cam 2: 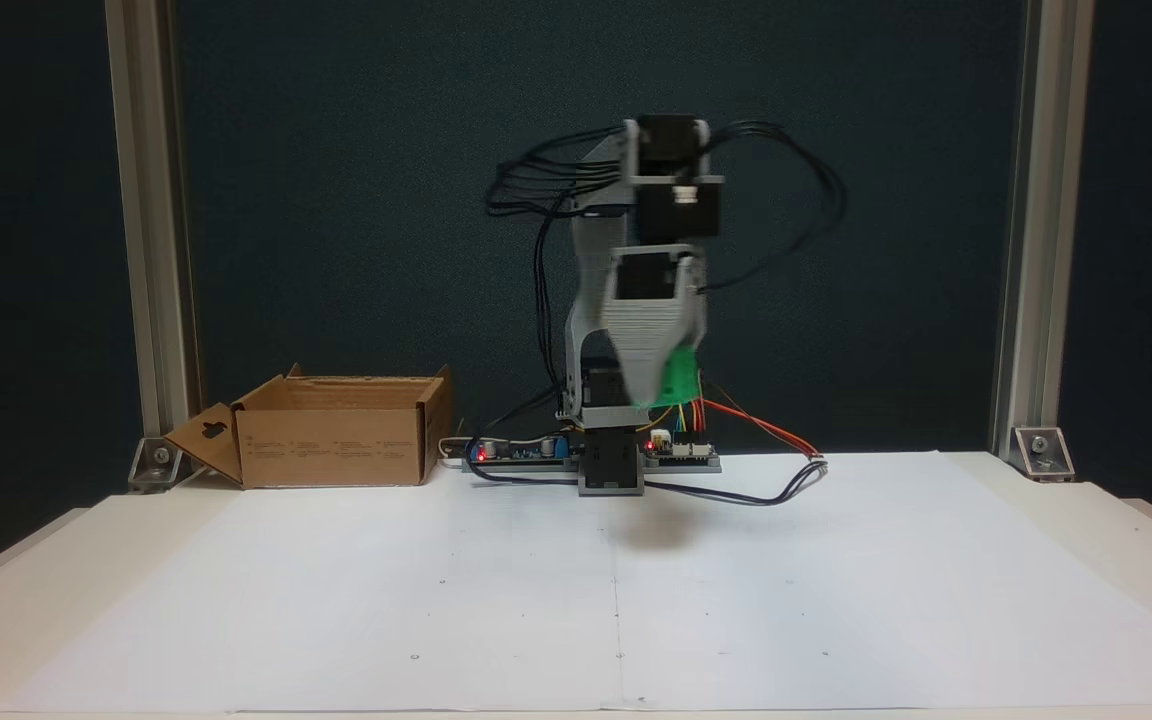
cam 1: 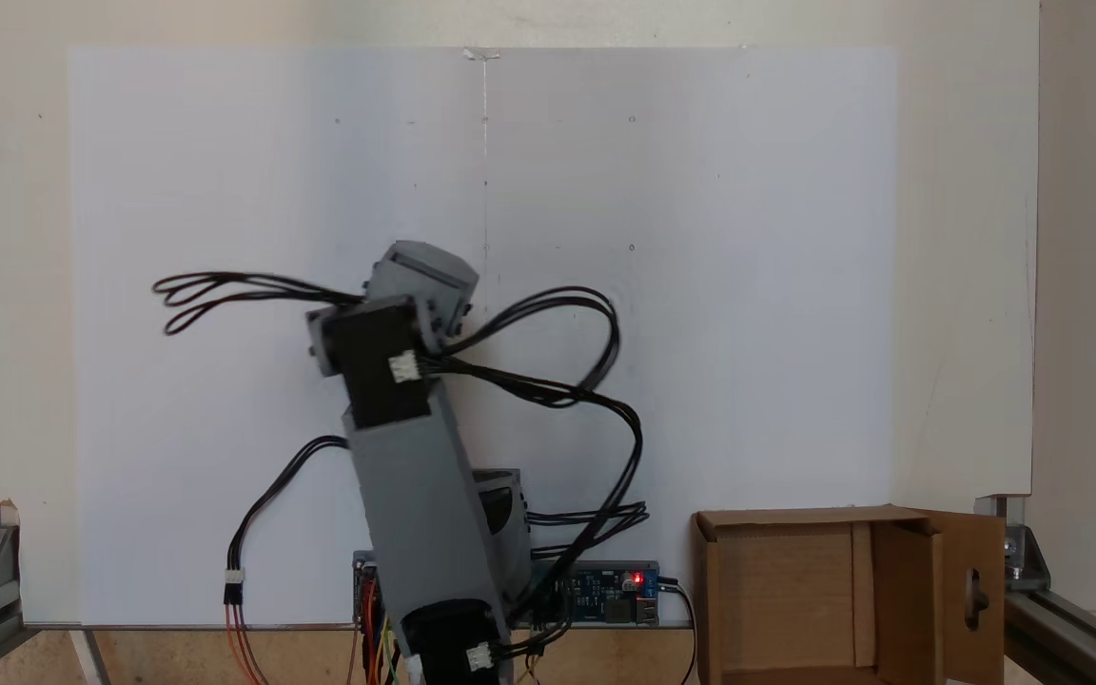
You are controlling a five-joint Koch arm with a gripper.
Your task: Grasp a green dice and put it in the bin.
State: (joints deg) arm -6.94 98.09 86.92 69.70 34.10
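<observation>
while the arm (cam 2: 636,260) stands raised over the white sheet (cam 2: 616,580), the pincer (cam 2: 658,392) points down in the front fixed view and sits clear above the paper, with a soft shadow on the sheet directly under it; green dice (cam 2: 678,377) is right at the pincer tips, pressed against the grey finger (cam 2: 636,340) and off the table, partly blurred, so it reads as clamped on the dice though only one finger face is clearly seen; bin (cam 2: 336,432) sits on the table well off to the left of the pincer in that view and lower, open at the top, one flap with the oval cut-out folded outward on its far left; in a fixed view from above, the arm (cam 1: 415,457) covers the pincer, and the bin (cam 1: 852,595) lies to the lower right of the arm, beside the controller board (cam 1: 605,585) with its red led lit
</observation>
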